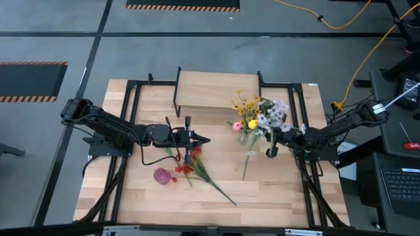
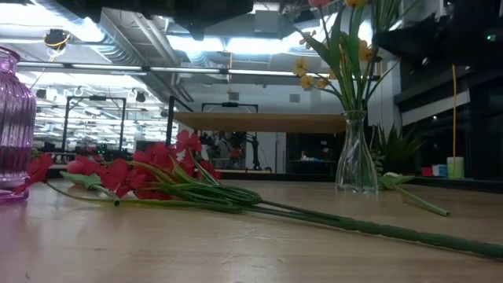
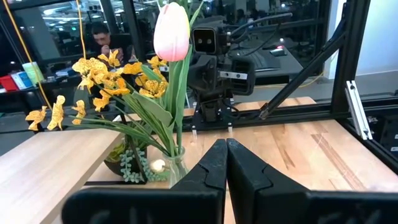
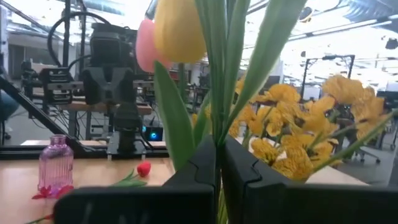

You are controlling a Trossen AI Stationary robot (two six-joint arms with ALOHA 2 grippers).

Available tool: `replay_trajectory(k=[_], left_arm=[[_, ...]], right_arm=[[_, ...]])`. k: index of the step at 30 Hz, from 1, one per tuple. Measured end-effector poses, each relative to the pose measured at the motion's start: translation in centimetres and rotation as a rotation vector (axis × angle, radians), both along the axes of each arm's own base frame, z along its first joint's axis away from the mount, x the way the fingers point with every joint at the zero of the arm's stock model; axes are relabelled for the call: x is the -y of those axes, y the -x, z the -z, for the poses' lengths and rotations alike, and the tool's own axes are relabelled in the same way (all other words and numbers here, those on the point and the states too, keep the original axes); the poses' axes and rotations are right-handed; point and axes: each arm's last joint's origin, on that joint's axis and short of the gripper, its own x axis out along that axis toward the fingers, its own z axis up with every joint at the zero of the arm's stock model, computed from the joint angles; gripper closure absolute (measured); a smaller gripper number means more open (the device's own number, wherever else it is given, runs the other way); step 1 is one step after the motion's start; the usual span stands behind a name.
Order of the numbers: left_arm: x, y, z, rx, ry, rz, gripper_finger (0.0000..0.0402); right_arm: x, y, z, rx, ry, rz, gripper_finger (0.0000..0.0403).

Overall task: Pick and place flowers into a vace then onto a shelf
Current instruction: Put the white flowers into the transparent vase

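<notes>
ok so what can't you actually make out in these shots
- Purple vase, low view: cut off by the picture's left edge.
- Flower heads in the clear vase, low view: the tops run past the top edge.
- Right gripper, right wrist view: green stalks cross the closed fingertips, so a grip on them cannot be confirmed.
- Left gripper: shut, nothing between the fingers.

Grey floor (image 1: 65, 33), hazard-striped mats (image 1: 182, 6), yellow cable (image 1: 341, 23), bright ceiling lights (image 2: 236, 43)
</notes>
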Motion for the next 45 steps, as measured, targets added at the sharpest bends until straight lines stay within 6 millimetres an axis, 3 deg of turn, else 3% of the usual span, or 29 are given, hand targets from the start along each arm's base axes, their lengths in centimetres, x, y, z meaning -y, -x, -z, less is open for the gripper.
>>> replay_trajectory(k=[18,45], left_arm=[[0.0,0.0,0.0,-0.001,-0.001,0.0,0.0398],[-0.1,0.0,0.0,-0.001,-0.002,-0.021,0.04]], right_arm=[[0.7,-0.7,0.8,-0.02,-0.087,0.013,0.04],[0.8,-1.7,2.9,-0.163,-0.081,0.04,0.0401]])
